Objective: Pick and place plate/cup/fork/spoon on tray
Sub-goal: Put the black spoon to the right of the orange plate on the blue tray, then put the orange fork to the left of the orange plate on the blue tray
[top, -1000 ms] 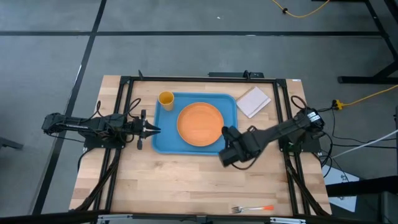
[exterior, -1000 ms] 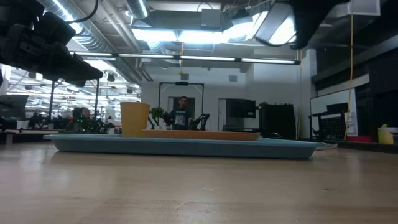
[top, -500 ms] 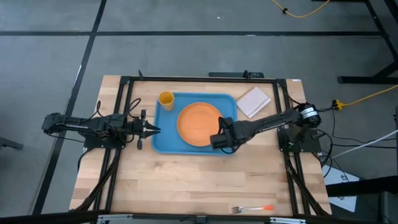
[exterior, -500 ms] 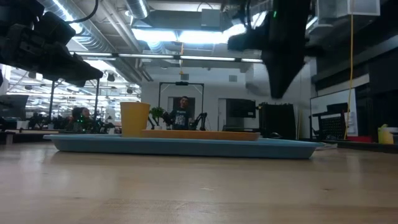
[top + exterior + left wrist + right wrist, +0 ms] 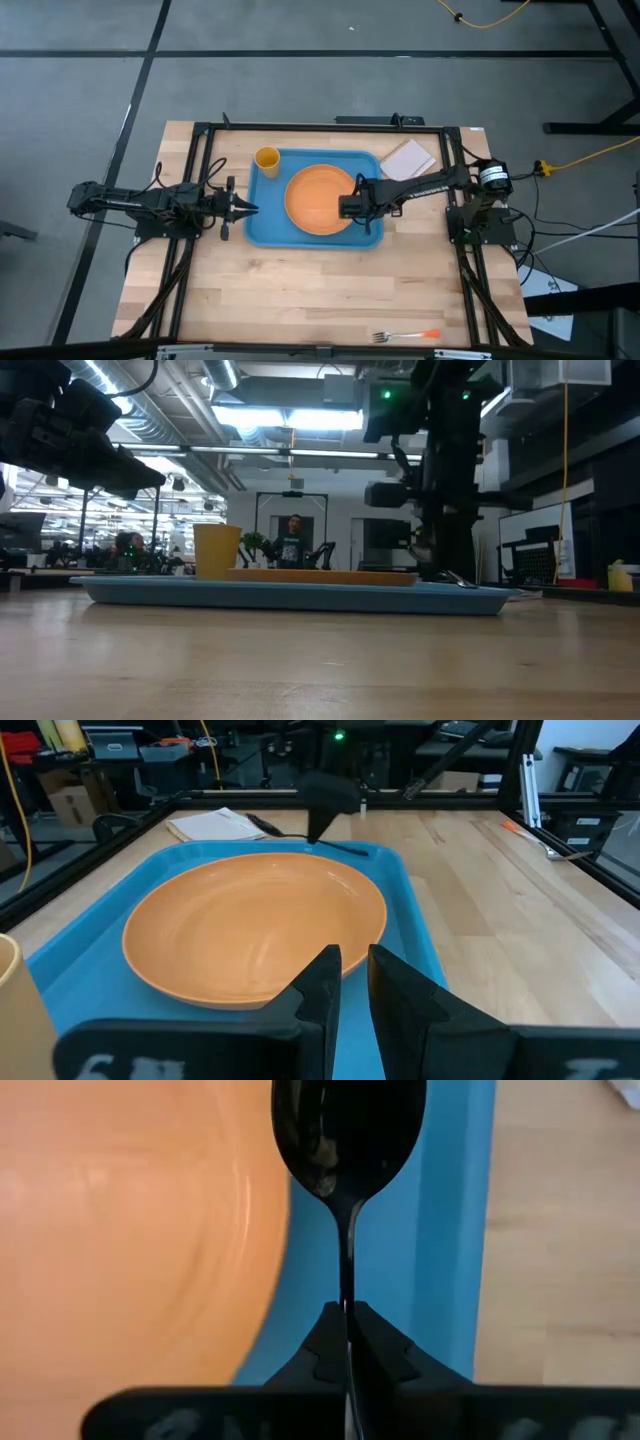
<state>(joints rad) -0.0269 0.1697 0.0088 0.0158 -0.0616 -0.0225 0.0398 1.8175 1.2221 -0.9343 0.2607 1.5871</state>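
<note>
The right gripper [image 5: 347, 207] hangs over the right part of the tray [image 5: 262, 228], just at the right edge of the plate [image 5: 320, 198], and its two fingers are pressed tight on the thin handle of the spoon [image 5: 347, 1150] — the dark round bowl sticks out ahead of the fingertips, over the strip of blue between the plate's rim and the tray's raised edge. The plate [image 5: 120, 1240] lies flat in the middle of the tray, and the cup [image 5: 267, 159] stands upright in the tray's far left corner, apart from the plate. The fork [image 5: 405, 335] lies well away from all this, on the bare wood near the front edge of the table [image 5: 300, 290], its orange handle pointing right. The left gripper [image 5: 245, 208] waits just beside the tray's left rim, its fingers [image 5: 325, 982] close together with only a narrow slit between them — holding nothing. A white pad [image 5: 407, 162] sits on the table beyond the tray's far right corner.
</note>
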